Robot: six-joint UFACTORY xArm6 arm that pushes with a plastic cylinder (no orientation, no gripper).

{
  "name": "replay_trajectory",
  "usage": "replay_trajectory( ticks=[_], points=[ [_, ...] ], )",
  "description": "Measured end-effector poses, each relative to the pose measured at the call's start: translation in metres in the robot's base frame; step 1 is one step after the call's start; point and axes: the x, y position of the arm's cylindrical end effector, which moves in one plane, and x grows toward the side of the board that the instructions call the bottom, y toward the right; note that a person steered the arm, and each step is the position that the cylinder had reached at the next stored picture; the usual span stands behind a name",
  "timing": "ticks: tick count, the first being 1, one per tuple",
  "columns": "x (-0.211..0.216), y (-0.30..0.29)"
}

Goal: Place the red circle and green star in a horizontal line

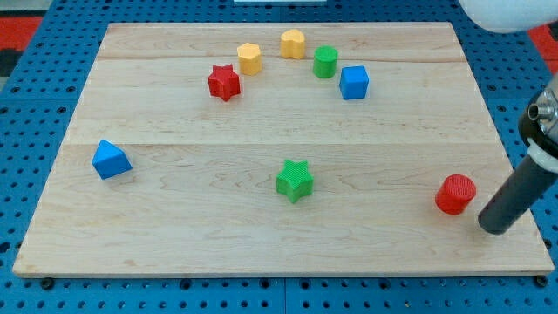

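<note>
The red circle (456, 194) sits near the wooden board's right edge, low in the view. The green star (295, 180) lies near the board's middle, slightly higher in the view than the red circle and far to its left. My tip (493, 227) is at the end of the dark rod that enters from the view's right. It rests just right of and a little below the red circle, with a small gap between them.
Near the view's top are a red star (224, 82), a yellow hexagon (250, 58), a yellow heart-like block (293, 43), a green cylinder (325, 62) and a blue cube (354, 82). A blue triangle (111, 160) lies at the left. The wooden board (174, 227) rests on blue pegboard.
</note>
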Motion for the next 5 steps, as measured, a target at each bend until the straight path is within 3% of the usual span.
replay_trajectory(
  ticks=[5],
  points=[
    [-0.046, -0.054]
  ],
)
